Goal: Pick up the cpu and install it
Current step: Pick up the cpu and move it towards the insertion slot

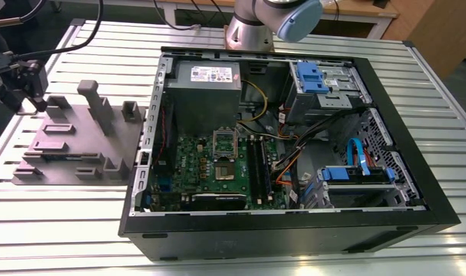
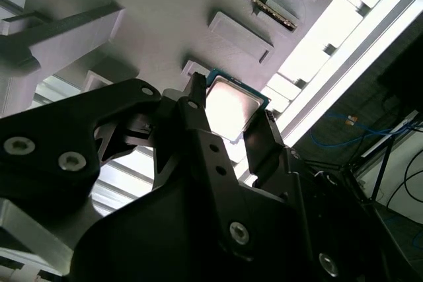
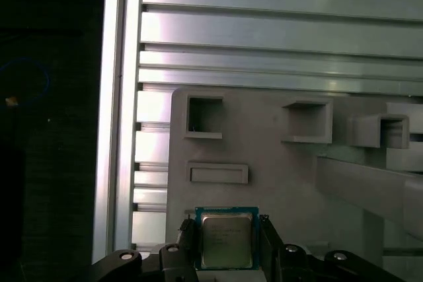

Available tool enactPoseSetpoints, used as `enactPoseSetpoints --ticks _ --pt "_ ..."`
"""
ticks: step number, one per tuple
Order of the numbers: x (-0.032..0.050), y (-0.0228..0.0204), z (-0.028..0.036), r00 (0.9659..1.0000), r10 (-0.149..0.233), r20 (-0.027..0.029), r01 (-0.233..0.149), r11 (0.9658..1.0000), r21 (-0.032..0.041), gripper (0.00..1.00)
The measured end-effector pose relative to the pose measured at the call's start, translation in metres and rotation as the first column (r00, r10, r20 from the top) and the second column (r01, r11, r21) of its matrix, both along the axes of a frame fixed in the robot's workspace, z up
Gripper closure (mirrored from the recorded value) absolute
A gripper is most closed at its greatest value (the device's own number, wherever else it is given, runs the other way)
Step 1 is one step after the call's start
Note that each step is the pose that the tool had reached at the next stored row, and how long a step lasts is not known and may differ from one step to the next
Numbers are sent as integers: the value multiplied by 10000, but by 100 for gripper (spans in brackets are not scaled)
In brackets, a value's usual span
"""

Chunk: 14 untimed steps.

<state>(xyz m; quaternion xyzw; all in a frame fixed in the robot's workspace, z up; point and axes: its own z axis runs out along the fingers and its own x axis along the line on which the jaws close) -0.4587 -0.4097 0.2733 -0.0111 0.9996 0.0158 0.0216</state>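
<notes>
Silver-topped cpu [image 3: 227, 241] sits between the jaws, at the side of the grey fixture block [image 3: 297, 176] that faces away from the pc case [image 1: 294, 236]. Jaws are set at chip width: in both wrist views one jaw lies against each of two opposite edges, with no gap I can see. Reads as a grip, though I can't confirm real clamp force. The chip is not seated in its pocket on the fixture block but up off it.

Exterior view puts the jaws raised at the fixture block's corner farthest from the case. Fixture block and case both rest on the slatted aluminium tabletop [image 1: 64, 224], with the case on the exterior view's right of the fixture block. Case lies open with the motherboard [image 1: 179, 167] face up. The socket [image 1: 223, 171] looks uncovered, its metal frame [image 1: 225, 140] standing up.

Step in hand, my read: the pick is done, cpu held up off the fixture block. Install not started, since the socket looks bare.

Next move calls for a carry over to the socket in the case, chip kept level and clear of the tall posts [image 1: 95, 106]. Hold is on two thin edges only, so slip or tilt is the risk. Chip orientation must be kept for the socket.
</notes>
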Motion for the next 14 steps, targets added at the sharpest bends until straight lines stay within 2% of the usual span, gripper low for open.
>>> enactPoseSetpoints --ticks 9,14 --pt "0 0 72 10000 0 4 0 10000 2 53" --pt "0 0 141 10000 1 3 -1 10000 1 53"
